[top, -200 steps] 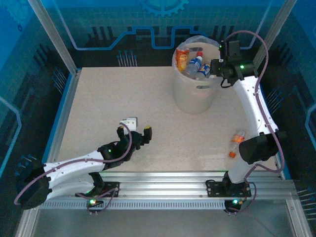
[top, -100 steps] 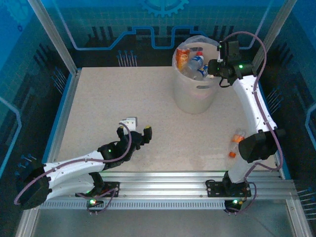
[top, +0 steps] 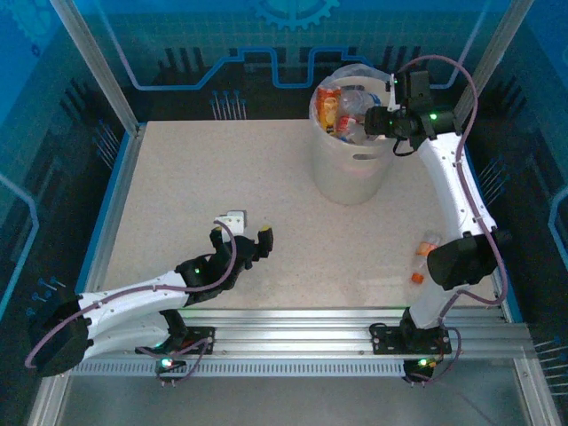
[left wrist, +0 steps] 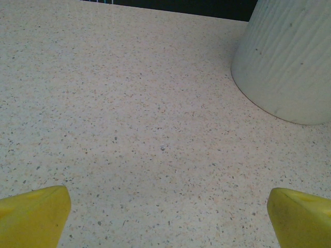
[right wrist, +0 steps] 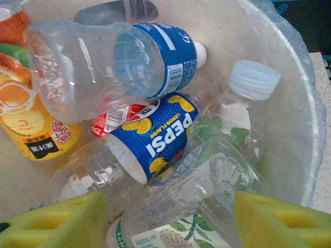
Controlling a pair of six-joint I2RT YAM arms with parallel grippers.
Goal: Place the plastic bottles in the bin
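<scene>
The bin (top: 351,173) stands at the back right of the table, with several plastic bottles inside. My right gripper (top: 368,120) hovers over its rim, open. From the right wrist, the gripper (right wrist: 170,217) looks down on a blue-labelled clear bottle (right wrist: 129,57), a Pepsi bottle (right wrist: 155,137), an orange juice bottle (right wrist: 31,119) and a white-capped clear bottle (right wrist: 243,103). A leaf-labelled bottle (right wrist: 181,232) lies below, between the spread pads. One orange-capped bottle (top: 426,253) lies on the table, partly hidden by the right arm. My left gripper (top: 241,238) rests open near the front left.
The left gripper (left wrist: 170,206) faces bare speckled tabletop, with the bin's wall (left wrist: 289,62) ahead to the right. A clear bag liner (right wrist: 305,88) covers the bin's rim. Metal frame posts and blue panels enclose the table.
My right gripper shifted slightly left over the bin and opened; the leaf-labelled bottle it carried has dropped among the others. The left arm has not moved.
</scene>
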